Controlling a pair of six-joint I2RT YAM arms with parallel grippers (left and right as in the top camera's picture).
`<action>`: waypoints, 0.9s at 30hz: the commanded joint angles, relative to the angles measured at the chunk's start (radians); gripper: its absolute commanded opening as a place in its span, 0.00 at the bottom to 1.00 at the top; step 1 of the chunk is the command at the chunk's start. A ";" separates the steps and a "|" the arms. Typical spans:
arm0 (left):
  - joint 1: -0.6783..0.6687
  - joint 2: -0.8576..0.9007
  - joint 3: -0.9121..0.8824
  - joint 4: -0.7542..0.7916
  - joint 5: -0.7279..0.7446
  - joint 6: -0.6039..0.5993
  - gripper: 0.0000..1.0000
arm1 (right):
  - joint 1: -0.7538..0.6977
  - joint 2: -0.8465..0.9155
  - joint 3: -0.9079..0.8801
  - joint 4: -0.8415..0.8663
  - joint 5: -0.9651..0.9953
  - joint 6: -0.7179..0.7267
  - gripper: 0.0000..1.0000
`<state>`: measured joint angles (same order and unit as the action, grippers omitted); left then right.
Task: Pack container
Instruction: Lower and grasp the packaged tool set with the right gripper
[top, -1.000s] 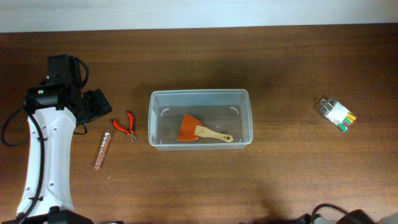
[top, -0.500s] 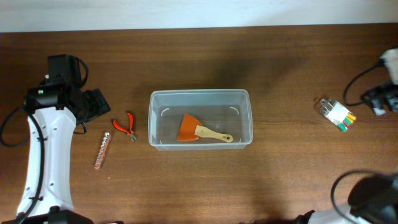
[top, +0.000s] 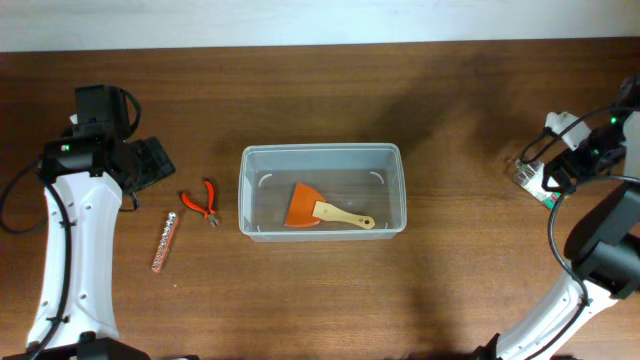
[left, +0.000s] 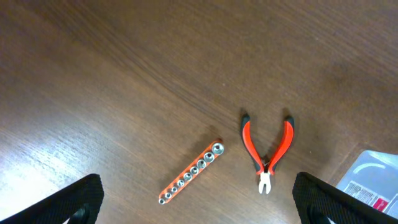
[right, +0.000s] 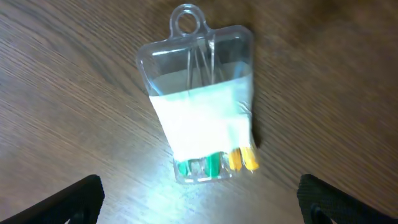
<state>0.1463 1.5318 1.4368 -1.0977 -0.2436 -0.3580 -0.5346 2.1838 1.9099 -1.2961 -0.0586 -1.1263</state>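
Note:
The container (top: 320, 150), a clear rectangular bin, stands mid-table; one corner shows in the left wrist view (left: 375, 177). An orange scraper (top: 305, 207) with a wooden handle lies inside it. Red-handled pliers (top: 203, 203) (left: 267, 146) and an orange socket rail (top: 165, 240) (left: 191, 174) lie on the table left of the bin. A clear pack (top: 540, 183) (right: 202, 106) with a white label and green and yellow pieces lies at the far right. My left gripper (top: 150, 165) (left: 199, 205) is open and empty, left of the pliers. My right gripper (top: 558, 160) (right: 199, 199) is open and empty, just over the pack.
The brown wooden table (top: 450, 280) ends at a pale wall strip along the far edge (top: 320, 20). Black cables hang off both arms at the left and right edges.
The right arm has come in from the right edge and now hovers over the clear pack. The left arm has barely shifted. Nothing on the table has moved.

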 joint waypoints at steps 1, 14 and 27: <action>0.003 -0.004 0.002 0.006 -0.014 0.015 0.99 | 0.031 0.028 -0.005 0.019 0.019 -0.050 0.99; 0.003 -0.004 0.002 0.009 -0.014 0.015 0.99 | 0.069 0.144 -0.005 0.063 0.034 -0.074 0.99; 0.003 -0.004 0.002 0.009 -0.014 0.015 0.99 | 0.056 0.197 -0.051 0.094 0.038 -0.074 0.97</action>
<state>0.1463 1.5318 1.4368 -1.0927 -0.2436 -0.3580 -0.4751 2.3478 1.8957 -1.2045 -0.0223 -1.1900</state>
